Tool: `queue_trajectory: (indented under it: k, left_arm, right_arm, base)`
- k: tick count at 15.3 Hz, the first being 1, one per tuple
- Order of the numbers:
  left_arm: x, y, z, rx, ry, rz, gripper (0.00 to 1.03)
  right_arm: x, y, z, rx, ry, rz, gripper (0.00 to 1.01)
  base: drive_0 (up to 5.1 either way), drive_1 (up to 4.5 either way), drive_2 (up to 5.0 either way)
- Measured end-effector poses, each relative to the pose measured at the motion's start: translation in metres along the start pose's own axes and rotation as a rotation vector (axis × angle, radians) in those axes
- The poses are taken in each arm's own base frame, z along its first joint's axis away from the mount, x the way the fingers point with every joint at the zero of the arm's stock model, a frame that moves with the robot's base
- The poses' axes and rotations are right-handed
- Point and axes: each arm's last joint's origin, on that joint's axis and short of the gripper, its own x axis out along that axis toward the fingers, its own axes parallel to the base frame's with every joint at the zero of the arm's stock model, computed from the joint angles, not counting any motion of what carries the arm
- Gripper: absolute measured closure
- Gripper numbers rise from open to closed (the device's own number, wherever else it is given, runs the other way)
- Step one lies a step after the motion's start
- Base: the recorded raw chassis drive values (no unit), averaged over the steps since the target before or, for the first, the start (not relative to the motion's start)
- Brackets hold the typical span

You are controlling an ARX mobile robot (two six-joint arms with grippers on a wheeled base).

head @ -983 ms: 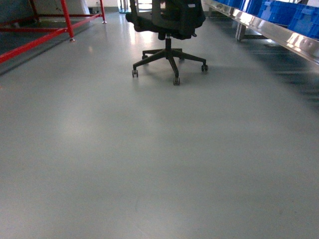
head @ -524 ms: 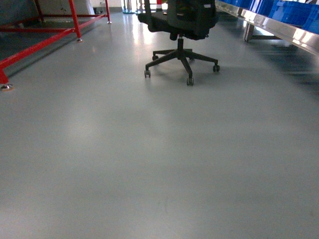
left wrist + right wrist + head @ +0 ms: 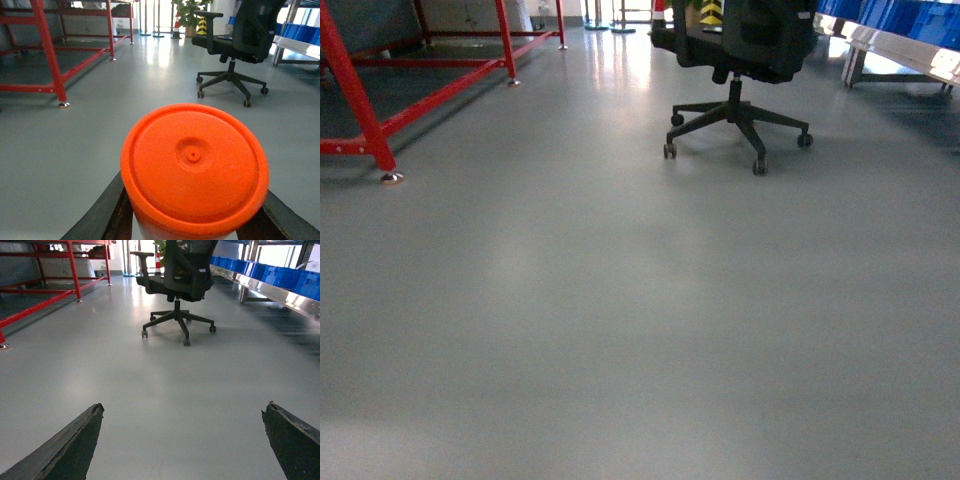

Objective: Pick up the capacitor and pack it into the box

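The left tool (image 3: 192,220) pinches an orange-capped cylinder (image 3: 194,165), presumably the capacitor, between its 2 dark fingers (image 3: 107,210), with the round orange top facing the left wrist camera and filling the lower middle of that view. The right tool (image 3: 182,440) is spread wide with nothing between its fingers, only grey floor (image 3: 165,390) below. The head view shows neither tool, just floor, a black office chair (image 3: 740,60) on castors ahead and a red metal frame (image 3: 380,90) at left. Blue bins (image 3: 270,272) line a metal shelf at right. The box appears in no view.
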Motion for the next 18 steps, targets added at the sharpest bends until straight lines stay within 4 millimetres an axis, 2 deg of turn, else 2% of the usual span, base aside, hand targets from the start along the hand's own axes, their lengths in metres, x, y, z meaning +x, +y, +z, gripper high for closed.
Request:
queue_trajectory:
  k: [18]
  left_arm:
    - [0.0000,0.0000,-0.0001,0.000,0.001,0.001,0.59]
  right_arm:
    - [0.0000,0.0000,-0.0002,0.000,0.002,0.000,0.03]
  base:
    - [-5.0,2.44,2.4]
